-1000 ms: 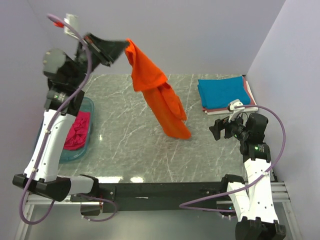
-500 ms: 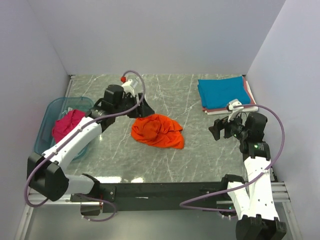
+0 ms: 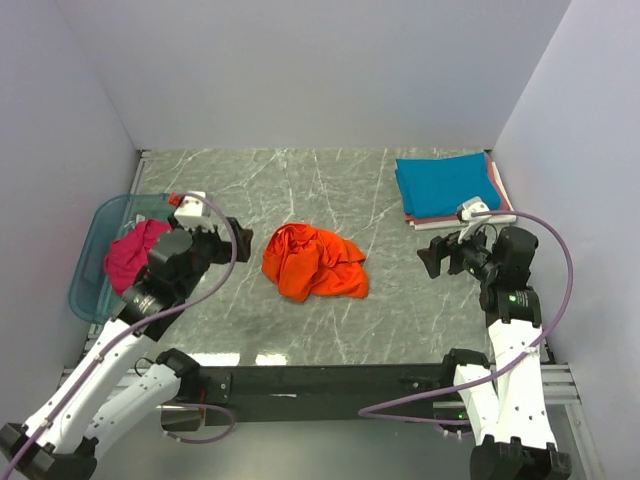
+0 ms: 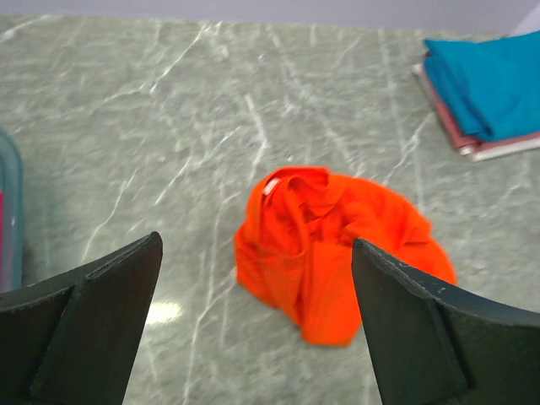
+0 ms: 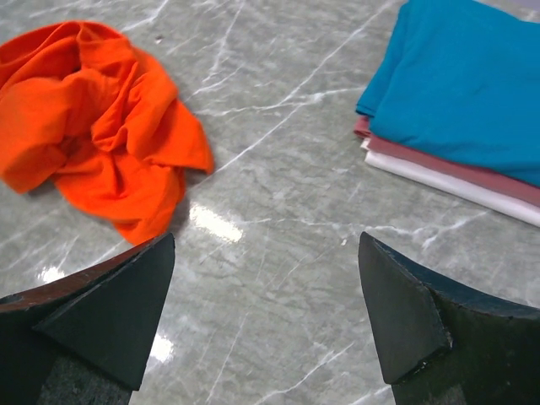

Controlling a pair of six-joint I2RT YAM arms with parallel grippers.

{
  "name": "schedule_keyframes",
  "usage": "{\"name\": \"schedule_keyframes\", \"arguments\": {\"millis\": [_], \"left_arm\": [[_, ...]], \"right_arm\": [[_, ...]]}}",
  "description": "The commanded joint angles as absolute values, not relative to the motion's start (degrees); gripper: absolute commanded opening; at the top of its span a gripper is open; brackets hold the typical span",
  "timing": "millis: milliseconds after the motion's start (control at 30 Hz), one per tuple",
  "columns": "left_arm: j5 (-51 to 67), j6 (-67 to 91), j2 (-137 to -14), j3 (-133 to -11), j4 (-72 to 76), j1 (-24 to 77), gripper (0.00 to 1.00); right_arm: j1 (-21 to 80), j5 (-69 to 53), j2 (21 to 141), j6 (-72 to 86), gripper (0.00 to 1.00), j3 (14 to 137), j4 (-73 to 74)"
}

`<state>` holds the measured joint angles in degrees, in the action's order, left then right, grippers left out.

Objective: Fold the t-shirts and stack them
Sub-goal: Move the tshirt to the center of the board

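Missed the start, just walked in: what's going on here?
Two robot arms are working through t-shirts to fold and stack. The orange t-shirt lies crumpled in the middle of the table, held by nobody. The left arm and right arm sit on either side of it, both with jaws open and empty. A folded stack with a teal t-shirt on top sits at the far right, and a magenta t-shirt waits in the blue tub on the left.
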<state>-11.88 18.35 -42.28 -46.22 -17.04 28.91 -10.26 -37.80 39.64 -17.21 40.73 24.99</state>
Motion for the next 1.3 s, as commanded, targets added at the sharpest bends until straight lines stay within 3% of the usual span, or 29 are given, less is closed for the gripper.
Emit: {"name": "schedule_keyframes", "arguments": {"millis": [0,100,267,367,567,667,800,1000,1267], "left_arm": [[-15.65,16.26,-39.38,-40.97,-16.0,29.0,0.99],[-15.21,16.0,-37.88,-40.96,-16.09,28.92,1.0],[-8.1,14.42,-38.76,-40.78,-15.3,28.92,1.0],[-0.48,13.54,-40.16,-40.17,-13.98,29.0,0.99],[12.11,13.88,-48.32,-40.34,-10.29,29.0,0.95],[15.11,16.08,-58.16,-46.29,-11.86,29.7,0.83],[10.83,18.37,-70.99,-54.29,-16.43,33.12,0.71],[3.96,16.53,-84.87,-63.79,-18.18,37.88,0.68],[2.38,15.12,-94.21,-72.68,-24.08,39.55,0.51]], "right_arm": [[-10.37,-34.28,39.02,-13.98,0.95,41.05,20.66],[-10.46,-36.02,39.37,-16.07,0.96,41.39,22.05],[-10.37,-55.48,41.21,-30.27,0.95,41.4,30.74],[-9.23,-60.02,42.27,-34.09,0.95,40.87,31.99],[-0.27,-48.89,45.08,-30.76,0.95,41.66,28.75],[3.77,-43.86,47.81,-30.24,0.94,42.8,28.13],[3.87,-43.6,49.4,-29.01,0.92,42.89,28.04],[3.87,-42.36,47.64,-28.65,0.93,41.04,27.51],[3.87,-42.63,49.48,-28.3,0.93,41.57,28.04]]}}
